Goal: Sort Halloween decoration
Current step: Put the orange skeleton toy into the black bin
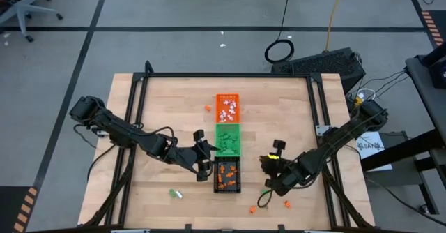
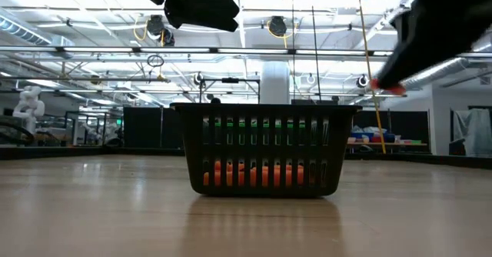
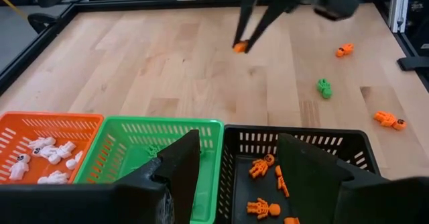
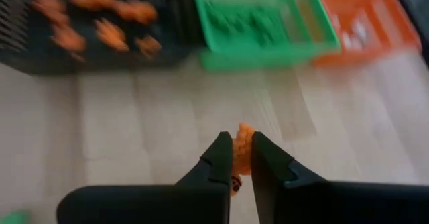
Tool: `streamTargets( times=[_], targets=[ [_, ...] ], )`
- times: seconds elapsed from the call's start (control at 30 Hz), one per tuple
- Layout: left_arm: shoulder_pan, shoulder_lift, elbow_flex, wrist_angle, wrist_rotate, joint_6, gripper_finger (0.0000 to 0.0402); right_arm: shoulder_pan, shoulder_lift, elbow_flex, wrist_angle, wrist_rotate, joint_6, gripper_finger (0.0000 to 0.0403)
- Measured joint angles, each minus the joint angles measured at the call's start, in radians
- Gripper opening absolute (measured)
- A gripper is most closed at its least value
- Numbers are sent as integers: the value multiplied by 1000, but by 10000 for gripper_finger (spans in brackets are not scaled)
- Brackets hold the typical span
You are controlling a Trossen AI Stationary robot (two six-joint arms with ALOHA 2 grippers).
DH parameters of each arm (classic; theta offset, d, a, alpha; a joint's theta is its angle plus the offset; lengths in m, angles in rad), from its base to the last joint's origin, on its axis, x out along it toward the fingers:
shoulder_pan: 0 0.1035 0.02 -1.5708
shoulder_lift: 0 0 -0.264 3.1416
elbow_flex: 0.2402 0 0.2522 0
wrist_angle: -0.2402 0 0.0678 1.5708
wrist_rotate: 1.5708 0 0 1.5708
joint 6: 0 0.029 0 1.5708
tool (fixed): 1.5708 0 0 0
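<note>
Wooden desk (image 1: 160, 100) fills the high view's centre, with orange tray (image 1: 227, 108), green tray (image 1: 228, 138) and black tray (image 1: 227, 175) stacked mid-frame. Left of them, the left pincer (image 1: 203, 164) waits with fingers spread, empty. Lower right, the right pincer (image 4: 241, 158) is clenched on an orange trinket (image 4: 242, 142). Best carried level over the black tray, which already holds orange figures, before letting go.

The right wrist view is motion-blurred: the trinkets in the black tray (image 4: 87, 29) are orange smears. In the low view that tray (image 2: 261, 153) hides the two behind it. The right claw (image 1: 267, 160) grips an orange piece (image 4: 242, 147) of unclear shape.
</note>
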Motion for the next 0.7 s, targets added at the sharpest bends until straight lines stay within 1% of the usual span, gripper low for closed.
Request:
streamTargets(
  times=[0.07,0.17,0.3,0.4,0.57,0.63,0.7],
  targets=[
    [0,0,0,0,0,0,198,6,-10,16,54,-1,-95,12],
    [0,0,0,0,0,-1,198,18,-34,23,182,-1,-241,12],
    [0,0,0,3,0,0,198,33,-51,21,313,15,-379,11],
    [0,0,0,5,0,0,198,37,-52,-20,458,51,-456,11],
    [0,0,0,-4,1,0,198,37,-51,-123,728,52,-604,11],
    [0,0,0,-17,7,-8,198,37,-51,-151,806,48,-677,11],
    [-2,0,0,-37,8,-25,198,37,-51,-165,843,47,-748,11]
  ],
)
